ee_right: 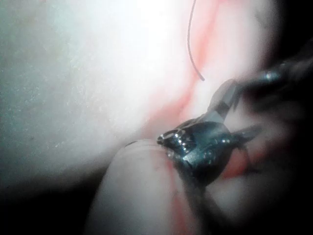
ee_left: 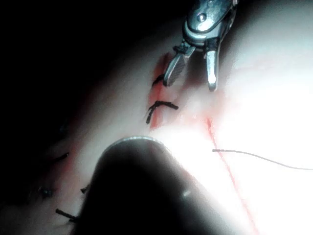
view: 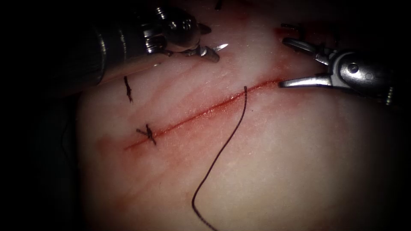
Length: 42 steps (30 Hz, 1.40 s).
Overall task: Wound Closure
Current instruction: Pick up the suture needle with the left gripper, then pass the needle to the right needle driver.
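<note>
Tissue (view: pixel 265 171): pale pork belly slab carrying one long cut (view: pixel 201 114) that runs diagonally from lower left to upper right in the endoscope view, its edges lined with red fluid (view: pixel 261 85). Left pincer (view: pixel 205 50): enters from upper left and lies on the left side of the cut, clenched on the needle (view: pixel 221 47); a short bright pointed end of the needle juts past the jaw tips toward the right, above the tissue surface and not in the tissue; which stretch of the curve is gripped is hard to make out, probably close to that pointed end. Right pincer (view: pixel 295 62): enters from the right at the upper end of the cut, jaws spread wide and grasping nothing; the lower jaw lies just beside the cut's upper end, the upper jaw points toward a darker reddened patch; the same spread jaws appear in the left wrist view (ee_left: pixel 193 73). Thread (view: pixel 227 149): one dark strand with its free end at the cut's upper right part, trailing down across the right side of the cut and curling near the bottom edge; seen also as a thin line in the left wrist view (ee_left: pixel 259 157). Knotted stitch (view: pixel 147 134): crosses the lower left part of the cut, short tails upright. Cut end of thread (view: pixel 128 89): loose dark piece on the left side, apart from the cut
</note>
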{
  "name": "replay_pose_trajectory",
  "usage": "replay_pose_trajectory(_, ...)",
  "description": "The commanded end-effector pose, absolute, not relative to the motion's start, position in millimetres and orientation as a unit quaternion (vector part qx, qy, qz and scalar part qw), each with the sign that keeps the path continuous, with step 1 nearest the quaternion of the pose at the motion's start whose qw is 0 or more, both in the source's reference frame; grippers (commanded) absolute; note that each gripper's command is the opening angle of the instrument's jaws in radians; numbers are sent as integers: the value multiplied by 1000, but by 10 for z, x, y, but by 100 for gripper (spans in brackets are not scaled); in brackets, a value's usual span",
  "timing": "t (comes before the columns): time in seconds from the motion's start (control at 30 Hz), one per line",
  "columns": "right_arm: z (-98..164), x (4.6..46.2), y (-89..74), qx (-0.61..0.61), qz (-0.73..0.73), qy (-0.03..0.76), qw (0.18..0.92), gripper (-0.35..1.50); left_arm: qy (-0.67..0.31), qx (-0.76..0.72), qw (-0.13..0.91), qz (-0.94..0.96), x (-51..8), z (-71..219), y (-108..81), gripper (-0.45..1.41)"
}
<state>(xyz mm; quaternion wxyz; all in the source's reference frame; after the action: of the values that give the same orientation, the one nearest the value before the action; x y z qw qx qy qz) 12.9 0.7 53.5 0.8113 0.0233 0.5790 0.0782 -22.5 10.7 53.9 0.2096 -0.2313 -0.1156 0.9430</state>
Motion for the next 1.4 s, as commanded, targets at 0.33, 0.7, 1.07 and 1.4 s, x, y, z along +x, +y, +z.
replay_pose_trajectory(0.33,540,141,9,20,77,579,811,108,-116,-223,193,948,-229,553,114,-13)
replay_pose_trajectory(0.7,539,141,8,25,84,580,810,96,-72,-266,106,955,-218,551,107,-35)
replay_pose_trajectory(1.07,545,151,17,103,197,569,792,76,47,-390,11,919,-162,481,75,-35)
replay_pose_trajectory(1.4,552,204,15,304,320,624,644,84,179,-540,-109,815,-141,447,29,-35)
